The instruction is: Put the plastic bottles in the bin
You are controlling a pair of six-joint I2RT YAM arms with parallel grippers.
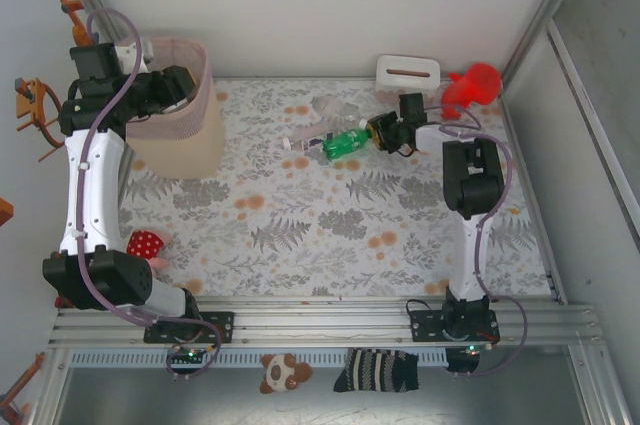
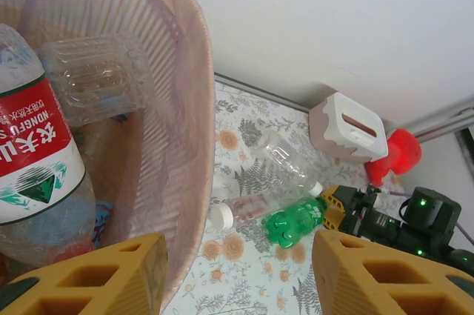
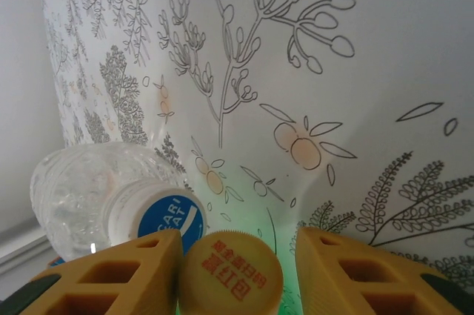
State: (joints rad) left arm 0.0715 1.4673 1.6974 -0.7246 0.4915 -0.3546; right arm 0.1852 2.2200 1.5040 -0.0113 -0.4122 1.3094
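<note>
Two arms stand over a leaf-patterned table (image 1: 300,235). At its far left corner sits the bin (image 1: 190,140), pink liner over the rim, with a red-labelled bottle (image 2: 37,152) and a clear ribbed bottle (image 2: 92,78) lying inside. The left gripper (image 2: 238,252) hangs above the bin's edge, its fingers apart with nothing between them. Against the far wall on the right are a white tissue box (image 1: 407,72) and a red toy (image 1: 470,88). Between bin and box a green bottle (image 1: 347,142) lies on its side, just beside a clear bottle (image 1: 335,107) and a white-capped bottle (image 1: 305,138). The right gripper (image 3: 237,259) brackets the green bottle's orange cap (image 3: 231,274) closely; whether it pinches, I cannot tell.
</note>
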